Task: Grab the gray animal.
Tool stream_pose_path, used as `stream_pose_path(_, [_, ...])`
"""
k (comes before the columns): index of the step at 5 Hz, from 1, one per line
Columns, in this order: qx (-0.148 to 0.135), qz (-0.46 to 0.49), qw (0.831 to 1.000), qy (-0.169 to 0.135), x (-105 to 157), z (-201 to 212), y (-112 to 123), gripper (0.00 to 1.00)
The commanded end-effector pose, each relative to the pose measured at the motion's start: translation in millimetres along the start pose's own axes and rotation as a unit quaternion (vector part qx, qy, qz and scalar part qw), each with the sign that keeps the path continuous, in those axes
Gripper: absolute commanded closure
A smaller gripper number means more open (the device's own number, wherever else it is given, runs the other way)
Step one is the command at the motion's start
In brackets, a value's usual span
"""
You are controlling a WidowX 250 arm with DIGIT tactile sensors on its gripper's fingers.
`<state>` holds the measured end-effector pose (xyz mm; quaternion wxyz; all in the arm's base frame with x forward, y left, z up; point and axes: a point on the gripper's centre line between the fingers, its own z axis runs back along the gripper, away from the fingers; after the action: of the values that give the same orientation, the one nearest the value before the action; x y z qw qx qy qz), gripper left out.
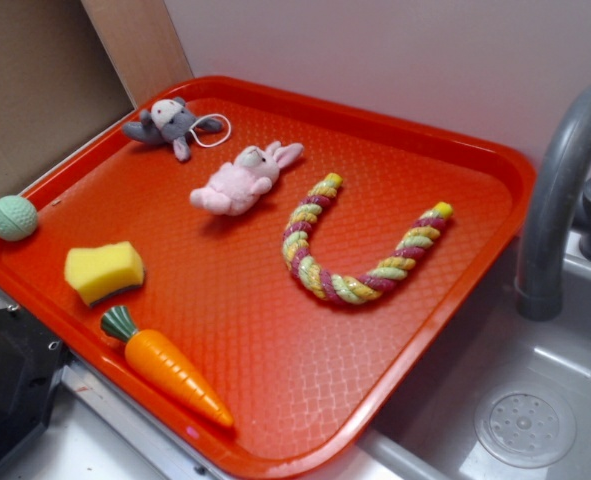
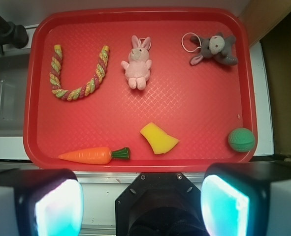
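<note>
From the wrist view my gripper (image 2: 142, 196) sits spread wide, its two fingers (image 2: 51, 206) parted at the bottom of the frame with nothing between them, hanging high above the near rim of the red tray (image 2: 135, 135); it does not show in the exterior view at all, so I judge I am at the very start, with the approach not yet begun. Moving outward from the fingers in the wrist view, the closest things are the yellow sponge (image 2: 158, 138) at about 12 o'clock, the orange carrot (image 2: 93, 155) at 10 o'clock and the green ball (image 2: 241, 139) at 2 o'clock, near the tray's right rim. Farther on lies the pink bunny (image 2: 138, 69) at 12 o'clock, with the braided rope (image 2: 79, 73) curled in a U at 11 o'clock. The gray animal (image 2: 215, 50) is at 1 o'clock, in the tray's far right corner, lying flat with its white cord loop (image 2: 190, 42) trailing off to its left toward the bunny but well apart from it. In the exterior view the gray animal (image 1: 168, 124) shows at 11 o'clock, near the rim. My next move, as I read it, calls for carrying the open fingers forward and right over the toy's body, dropping straight down, clear of rim and cord.
</note>
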<state>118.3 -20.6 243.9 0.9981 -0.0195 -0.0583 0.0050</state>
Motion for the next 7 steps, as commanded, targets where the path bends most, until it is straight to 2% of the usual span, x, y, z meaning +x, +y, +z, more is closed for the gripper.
stream_pose_path(1, [0.000,0.000,1.000,0.000,0,0,0,0.00])
stream_pose_path(2, [-0.014,0.051,0.996,-0.070,35,-10,0,0.00])
stream_pose_path(3, [0.017,0.102,0.990,-0.096,62,-29,8,0.00])
stream_pose_path(4, [0.064,0.183,0.972,-0.129,81,-56,24,0.00])
stream_pose_path(5, [0.108,0.289,0.935,-0.173,92,-81,43,0.00])
stream_pose_path(6, [0.146,0.383,0.889,-0.206,106,-106,62,0.00])
stream_pose_path(7, [0.154,0.414,0.868,-0.227,129,-128,69,0.00])
